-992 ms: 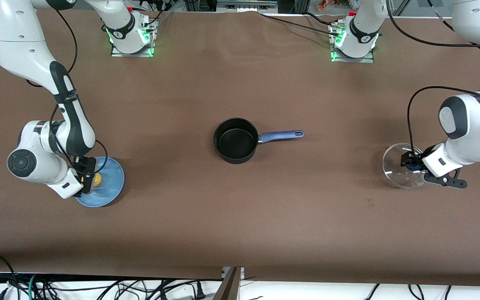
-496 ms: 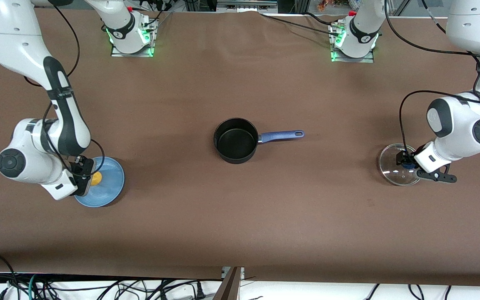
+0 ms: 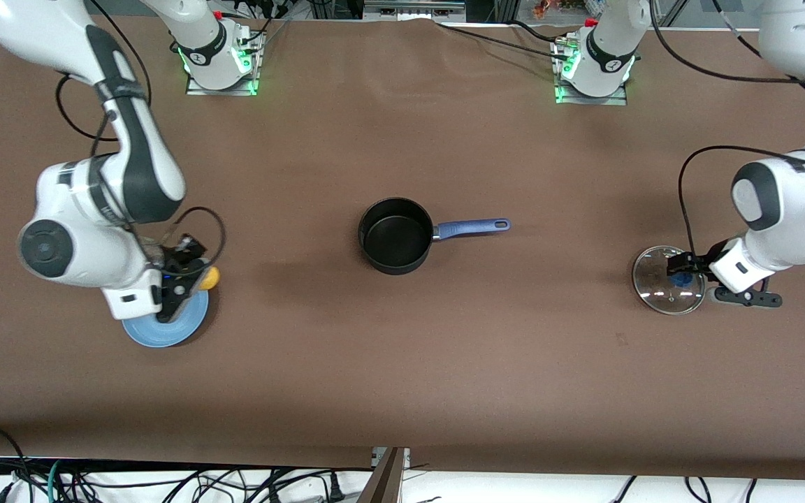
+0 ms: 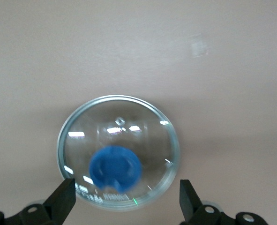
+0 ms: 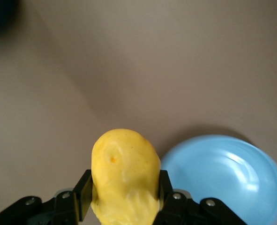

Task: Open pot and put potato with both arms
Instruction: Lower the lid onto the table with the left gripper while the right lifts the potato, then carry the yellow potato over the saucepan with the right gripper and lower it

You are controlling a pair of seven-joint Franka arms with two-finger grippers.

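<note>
Right end effector point(image 3: 196, 278) grips lumpy yellow potato point(image 5: 125, 174) above blue plate point(image 3: 165, 328); carry level to open black saucepan point(image 3: 397, 235). Left end effector point(image 4: 127, 202) hangs spread wide over glass lid point(image 4: 118, 151).

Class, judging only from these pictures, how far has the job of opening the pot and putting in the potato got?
Done: the pot stands open and empty, and its glass lid lies on the table toward the left arm's end, with the left gripper open over it. In hand: the right gripper holds the potato, lifted beside the blue plate. Left: carrying it to the pot and dropping it in.
</note>
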